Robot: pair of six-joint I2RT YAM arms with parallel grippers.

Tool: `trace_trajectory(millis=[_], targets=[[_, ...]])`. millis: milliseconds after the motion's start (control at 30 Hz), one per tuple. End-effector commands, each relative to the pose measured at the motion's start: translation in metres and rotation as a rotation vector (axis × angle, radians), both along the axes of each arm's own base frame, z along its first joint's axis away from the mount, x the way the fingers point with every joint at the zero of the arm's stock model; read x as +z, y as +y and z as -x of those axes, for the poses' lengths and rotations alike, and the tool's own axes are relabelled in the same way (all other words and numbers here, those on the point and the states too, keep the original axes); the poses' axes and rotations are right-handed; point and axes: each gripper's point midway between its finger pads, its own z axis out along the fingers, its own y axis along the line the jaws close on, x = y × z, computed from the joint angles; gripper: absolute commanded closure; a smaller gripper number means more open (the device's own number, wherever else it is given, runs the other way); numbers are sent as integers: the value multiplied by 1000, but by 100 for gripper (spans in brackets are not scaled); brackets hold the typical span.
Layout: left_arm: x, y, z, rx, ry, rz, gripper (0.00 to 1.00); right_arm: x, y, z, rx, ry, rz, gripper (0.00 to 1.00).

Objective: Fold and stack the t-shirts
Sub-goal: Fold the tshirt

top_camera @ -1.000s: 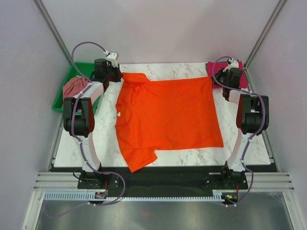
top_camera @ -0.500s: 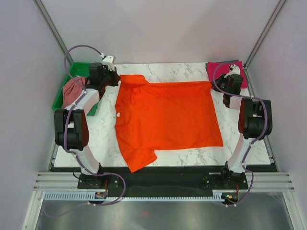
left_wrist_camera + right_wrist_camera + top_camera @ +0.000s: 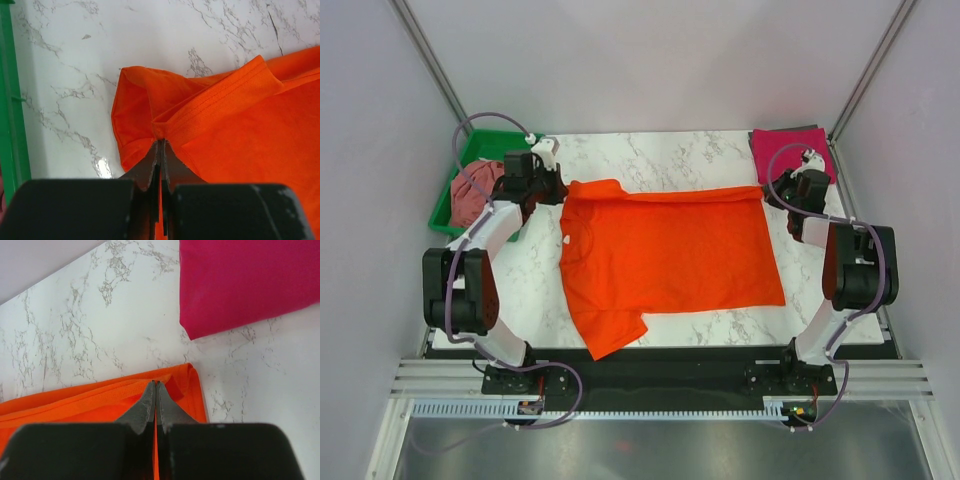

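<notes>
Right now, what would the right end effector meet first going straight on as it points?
Past the orange t-shirt hem it grips, likely bare marble table; the magenta t-shirt sits just right of that line.

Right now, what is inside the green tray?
A crumpled rose shirt lies in the tray, toward its near end; the far end shows bare green. Anything beneath the shirt is covered.
</notes>
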Motion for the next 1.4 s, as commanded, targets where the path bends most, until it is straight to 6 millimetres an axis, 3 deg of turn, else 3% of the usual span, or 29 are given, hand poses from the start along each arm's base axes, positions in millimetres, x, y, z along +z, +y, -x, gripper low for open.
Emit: trace_trajectory(millis=[0, 300, 533, 800, 933, 967, 1000, 1033, 1100, 1233, 1367], targets=[[22, 5, 16, 56, 1, 25, 98, 16, -5, 8, -20, -20, 10, 100], [-14, 0, 70, 45, 238, 39, 98, -3, -2, 34, -22, 73, 4, 100], [-55, -7, 116, 29, 417, 11, 98, -13, -4, 48, -37, 119, 18, 100], [-78, -13, 141, 22, 561, -7, 98, -30, -8, 65, -67, 191, 29, 100], [-87, -6, 151, 64, 625, -42, 94, -30, -10, 73, -78, 223, 36, 89], [-86, -5, 151, 69, 629, -42, 89, -28, -12, 73, -88, 234, 41, 83], [-83, -5, 150, 74, 625, -40, 75, -24, -18, 74, -122, 244, 57, 80], [-80, -6, 152, 81, 629, -37, 70, -29, -20, 83, -136, 297, 57, 78], [-67, -8, 147, 80, 596, -31, 65, -17, -17, 84, -139, 310, 31, 74], [-43, -6, 128, 110, 518, -28, 62, -4, 3, 79, -85, 307, -66, 64], [-27, -12, 93, 116, 461, -4, 62, -11, 14, 72, -59, 341, -61, 56]])
